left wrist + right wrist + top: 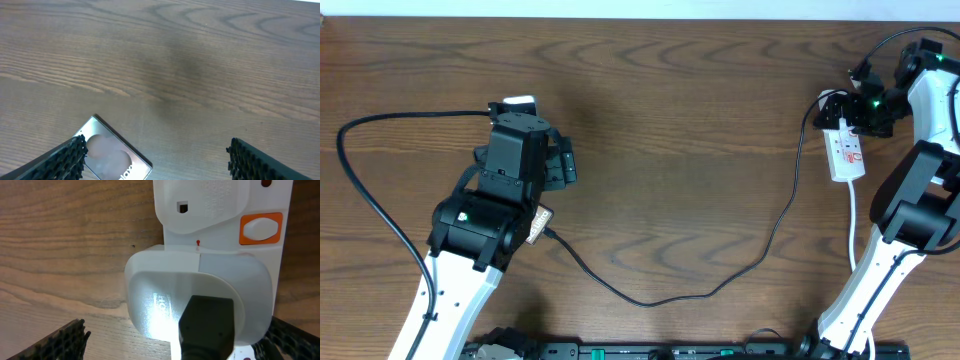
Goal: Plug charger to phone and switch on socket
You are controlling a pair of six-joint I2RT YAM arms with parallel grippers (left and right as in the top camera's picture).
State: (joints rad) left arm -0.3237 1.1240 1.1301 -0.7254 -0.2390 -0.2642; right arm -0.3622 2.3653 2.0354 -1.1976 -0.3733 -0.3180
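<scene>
Overhead, light: even and diffuse from above; the grain of the table (670,150) is rendered sharply, and no glare is recorded.
Overhead, shadows: soft and faint; one dim smudge is noted on the wood left of centre.
Left wrist: moderately bright; a broad, soft-edged shadow is cast mid-frame; a pale sheen is reflected off the phone (115,157).
Right wrist: very close range; the white plug body (165,305) is blown out by a hot glare patch; the socket (220,210) is softly focused.

On the flat bronze-grey rectangular phone slab (112,155), white letters "alax" show (cut off by the frame); raised lettering on the rounded white plastic block (200,205) is illegible.
</scene>
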